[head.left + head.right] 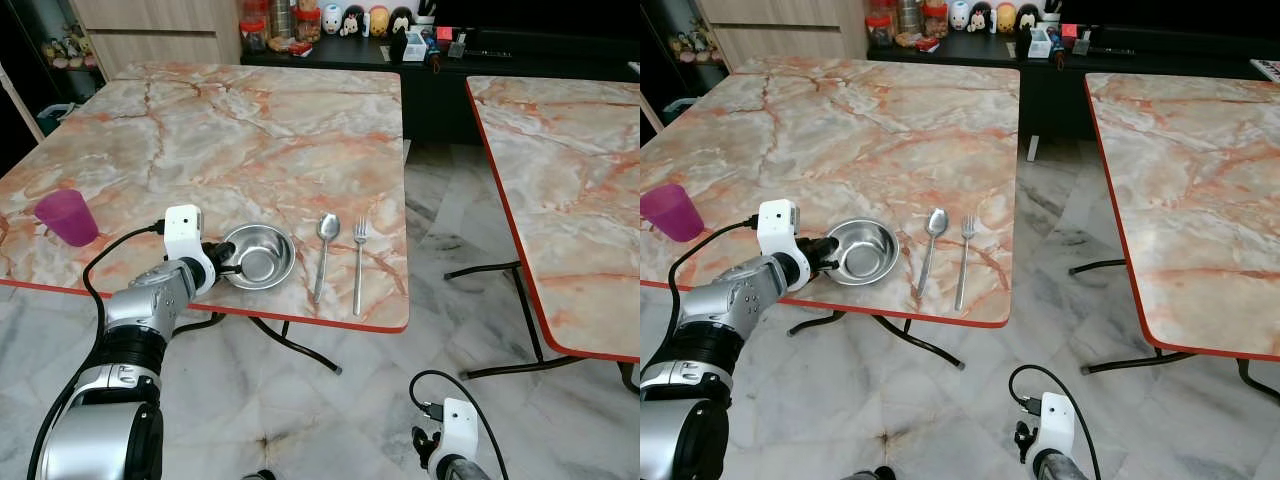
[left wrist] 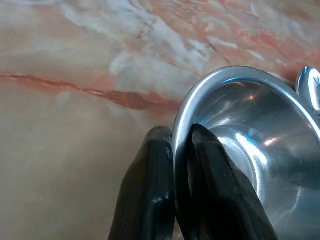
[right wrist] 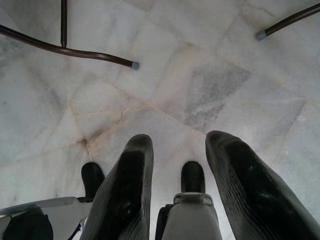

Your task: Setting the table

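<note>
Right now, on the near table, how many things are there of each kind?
Steel bowl, its rim held in the left gripper: 1
Spoon: 1
Fork: 1
Purple cup: 1
Total: 4

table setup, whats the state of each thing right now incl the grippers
steel bowl: upright, empty, on the marble table, its rim pinched by the left gripper
spoon: flat on the table, right of the bowl
fork: flat, beside the spoon, apart from it
purple cup: upright near the table's left edge
right gripper: jaws open, hanging low over the floor
</note>
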Controlling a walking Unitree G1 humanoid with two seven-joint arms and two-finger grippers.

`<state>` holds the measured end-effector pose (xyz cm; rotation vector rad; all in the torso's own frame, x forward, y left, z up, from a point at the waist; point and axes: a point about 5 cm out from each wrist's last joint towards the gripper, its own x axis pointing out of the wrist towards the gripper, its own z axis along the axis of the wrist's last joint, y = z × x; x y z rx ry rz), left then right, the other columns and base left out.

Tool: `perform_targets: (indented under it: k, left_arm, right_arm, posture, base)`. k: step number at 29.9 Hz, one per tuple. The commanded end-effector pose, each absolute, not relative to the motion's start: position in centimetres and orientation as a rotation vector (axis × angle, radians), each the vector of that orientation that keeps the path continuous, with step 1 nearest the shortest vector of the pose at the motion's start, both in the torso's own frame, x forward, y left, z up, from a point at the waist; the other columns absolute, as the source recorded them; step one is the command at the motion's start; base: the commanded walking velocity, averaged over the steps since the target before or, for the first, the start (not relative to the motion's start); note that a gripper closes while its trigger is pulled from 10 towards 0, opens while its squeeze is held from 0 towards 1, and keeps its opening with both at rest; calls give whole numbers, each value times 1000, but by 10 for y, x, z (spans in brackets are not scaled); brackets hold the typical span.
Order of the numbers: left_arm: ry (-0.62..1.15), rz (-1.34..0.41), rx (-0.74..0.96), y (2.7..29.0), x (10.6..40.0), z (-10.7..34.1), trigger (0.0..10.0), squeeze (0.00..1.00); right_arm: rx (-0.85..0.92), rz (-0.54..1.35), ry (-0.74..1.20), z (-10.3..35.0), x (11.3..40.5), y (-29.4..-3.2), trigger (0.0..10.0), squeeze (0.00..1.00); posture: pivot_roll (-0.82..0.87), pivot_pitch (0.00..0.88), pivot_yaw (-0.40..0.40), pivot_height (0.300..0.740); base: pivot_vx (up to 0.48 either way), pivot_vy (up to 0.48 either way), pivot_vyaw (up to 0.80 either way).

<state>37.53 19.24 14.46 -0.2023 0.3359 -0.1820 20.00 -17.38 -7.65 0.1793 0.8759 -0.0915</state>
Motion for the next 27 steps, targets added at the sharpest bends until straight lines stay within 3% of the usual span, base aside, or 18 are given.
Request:
perform_targets:
  k: [1,5,7,10,12,15,16,19,20,21,27]
  left_arm:
    - [358,-161,-177,198,372,140,0,0]
    - [261,-77,-188,208,374,150,0,0]
    - [168,-16,-275,217,376,164,0,0]
    - [-44,-7,-220,226,375,202,0,0]
    - [-185,8,-228,232,370,231,2157,0]
    - [-200,16,-228,234,370,234,2157,0]
    - [-272,83,-190,247,366,251,10000,0]
    - [-418,337,32,292,345,289,10000,0]
    - [-418,337,32,292,345,289,10000,0]
    - [-419,437,106,311,337,293,10000,0]
    - [-382,786,308,367,303,290,10000,0]
  right_arm:
    - [181,-94,887,-78,198,-174,10000,0]
    - [181,-94,886,-78,198,-175,10000,0]
    - [179,-94,886,-77,198,-175,10000,0]
    - [174,-89,886,-77,199,-175,10000,0]
    - [174,-88,885,-77,199,-175,10000,0]
    - [174,-88,885,-77,199,-175,10000,0]
    - [175,-87,883,-76,200,-174,10000,0]
    - [175,-83,877,-75,203,-171,10000,0]
    - [175,-83,877,-75,203,-171,10000,0]
    - [174,-86,874,-75,204,-171,10000,0]
    - [176,-94,874,-76,202,-172,10000,0]
  posture:
    - [76,98,20,740]
    - [83,101,14,740]
    - [89,104,10,740]
    - [99,110,3,740]
    - [104,108,1,740]
    - [104,108,1,740]
    - [114,113,0,740]
    - [120,117,4,740]
    - [120,117,4,740]
    - [119,116,6,740]
    - [122,114,10,740]
  base:
    - [0,0,0]
    - [0,0,0]
    - [0,0,0]
    - [0,0,0]
    - [0,0,0]
    - [0,0,0]
    - [0,0,0]
    - [0,0,0]
    - [0,0,0]
    - [0,0,0]
    - [0,0,0]
